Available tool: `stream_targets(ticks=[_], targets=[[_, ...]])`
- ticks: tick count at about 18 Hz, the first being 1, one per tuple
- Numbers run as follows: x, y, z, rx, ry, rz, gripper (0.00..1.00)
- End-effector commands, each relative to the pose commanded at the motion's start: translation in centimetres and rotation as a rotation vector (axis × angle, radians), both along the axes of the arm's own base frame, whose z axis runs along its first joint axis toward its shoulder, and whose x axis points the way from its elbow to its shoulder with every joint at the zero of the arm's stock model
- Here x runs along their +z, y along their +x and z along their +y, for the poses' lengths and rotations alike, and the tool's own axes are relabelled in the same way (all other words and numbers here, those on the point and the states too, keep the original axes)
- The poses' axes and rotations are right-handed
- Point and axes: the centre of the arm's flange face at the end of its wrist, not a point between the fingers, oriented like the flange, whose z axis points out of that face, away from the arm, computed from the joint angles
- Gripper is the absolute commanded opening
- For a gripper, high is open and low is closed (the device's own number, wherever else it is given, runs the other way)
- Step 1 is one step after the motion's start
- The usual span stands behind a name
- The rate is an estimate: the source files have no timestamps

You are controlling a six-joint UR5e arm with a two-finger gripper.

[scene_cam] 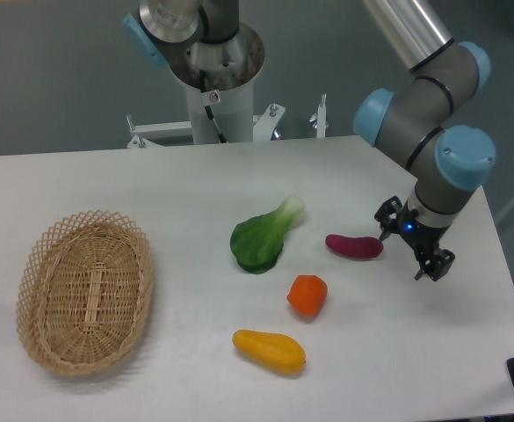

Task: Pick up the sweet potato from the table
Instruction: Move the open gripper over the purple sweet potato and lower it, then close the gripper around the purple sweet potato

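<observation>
1. Sweet potato [354, 246]: magenta-purple, slim, tapered at both ends. It lies flat on the white desk [195, 185], right of centre, long axis roughly left to right.
2. Gripper [412, 248]: it sits just beside the potato's right end, low over the desk. Its fingers are spread apart and hold nothing. One finger [385, 225] stands close to the potato's right tip; whether it touches cannot be told. The other finger [432, 269] is further right and nearer the camera, clear of the potato.
3. Arm [432, 114]: grey links with light blue joint caps. It reaches in from the upper right and bends down to the gripper. A small blue light shows at the wrist.
4. Bok choy [264, 236]: green leaf with a pale stem, lying left of the potato and apart from it, stem end pointing up and right.
5. Orange-red vegetable [307, 294]: rounded, on the desk in front of the gap between bok choy and potato, touching neither.
6. Yellow-orange fruit [269, 350]: oblong, lying nearest the camera, just in front and left of the orange-red vegetable, with a gap between them.
7. Basket [37, 264]: oval wicker, on the left side of the desk, well apart from all produce. Nothing is seen inside it.
8. Second robot arm: grey with a blue joint cap, behind the far edge of the desk, left of centre.
</observation>
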Motion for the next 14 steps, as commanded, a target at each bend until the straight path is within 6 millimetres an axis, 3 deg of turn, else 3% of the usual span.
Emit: stream_targets(ticks=[14], targets=[[-2.7, 3.6, -0.9, -0.002, -0.027, -0.069, 1.0]])
